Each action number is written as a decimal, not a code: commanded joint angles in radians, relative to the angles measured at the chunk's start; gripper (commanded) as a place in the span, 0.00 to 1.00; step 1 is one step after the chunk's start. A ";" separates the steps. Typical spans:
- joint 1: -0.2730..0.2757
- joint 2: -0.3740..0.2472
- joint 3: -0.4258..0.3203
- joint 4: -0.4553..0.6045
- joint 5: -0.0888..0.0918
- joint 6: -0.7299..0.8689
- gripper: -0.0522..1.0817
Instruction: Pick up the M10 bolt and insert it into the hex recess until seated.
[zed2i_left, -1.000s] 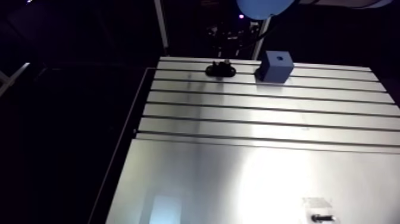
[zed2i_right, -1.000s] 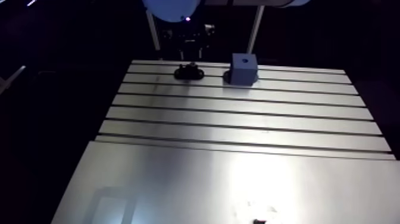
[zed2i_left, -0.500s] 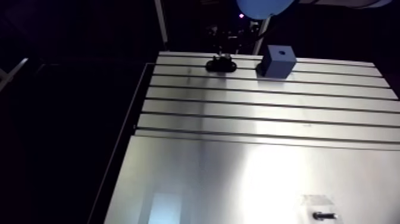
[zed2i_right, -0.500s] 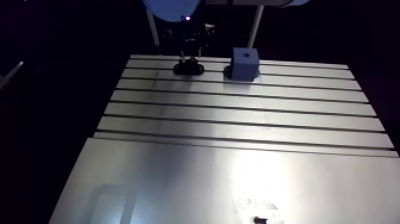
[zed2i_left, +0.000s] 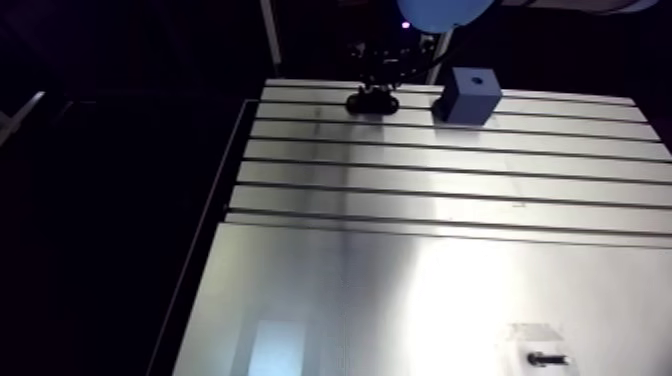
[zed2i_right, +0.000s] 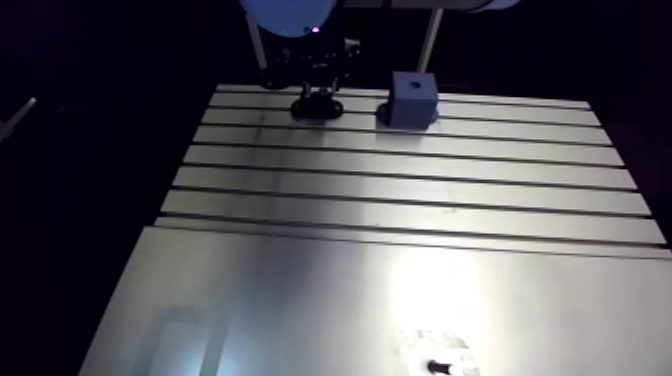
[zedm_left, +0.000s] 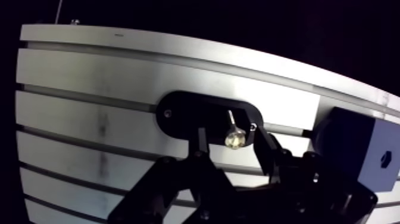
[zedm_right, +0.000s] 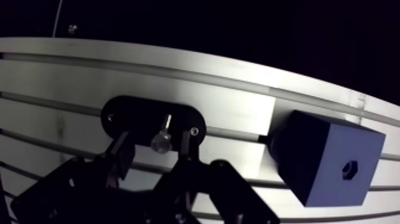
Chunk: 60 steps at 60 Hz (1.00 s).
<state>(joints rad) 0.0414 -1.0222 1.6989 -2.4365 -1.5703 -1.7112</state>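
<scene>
Gripper (zedm_left: 230, 138): hanging low over the far edge of the table (zed2i_left: 420, 290), at 12 o'clock in the arm view, and straddling the bolt.
Fingers (zedm_left: 202, 146): standing released, one on each side of the bolt's head, with a gap showing on both sides.
Bolt (zedm_right: 161, 142): standing head-up between the fingers, its shank pointing down at the black plate.
Plate (zedm_right: 134, 116): lying flat on the table; it is oval, with a small screw showing at each end.
Block (zedm_right: 321, 158): blue, sitting on the table at 3 o'clock from the plate and apart from it.
Recess (zedm_right: 349, 169): showing as a small hex hole in the block's top face.
Small dark piece (zed2i_left: 545, 358): lying near the table's 5 o'clock corner, well apart from the rest; it is too small to identify.
</scene>
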 joint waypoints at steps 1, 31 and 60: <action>0.000 0.002 0.000 -0.002 -0.001 0.000 0.48; 0.000 0.002 0.000 -0.002 -0.021 0.000 0.50; 0.000 0.005 -0.004 -0.002 -0.018 0.012 0.52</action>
<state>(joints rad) 0.0414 -1.0190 1.6968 -2.4384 -1.5892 -1.7059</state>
